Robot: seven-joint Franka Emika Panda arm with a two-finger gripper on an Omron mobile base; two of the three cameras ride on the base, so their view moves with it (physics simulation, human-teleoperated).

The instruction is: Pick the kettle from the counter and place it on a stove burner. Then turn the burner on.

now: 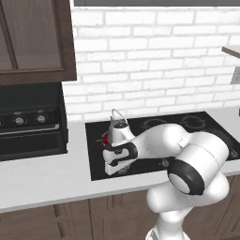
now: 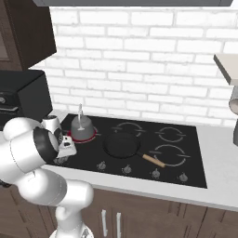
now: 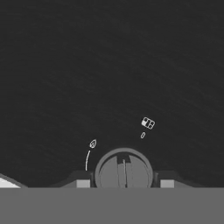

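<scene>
Kettle [image 2: 81,130] on glowing burner [image 2: 92,136] – rigid, light-looking metal, thin wire handle the grip point – gripper [image 3: 124,183] half open astride knob [image 3: 124,171], grip itself unclear.

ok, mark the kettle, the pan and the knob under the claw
kettle [image 2: 81,131], right base view, on its rounded body.
pan [image 2: 122,144], right base view, middle of its dark bowl.
knob [image 3: 124,171], hand view, on its round face between the claw tips.
</scene>
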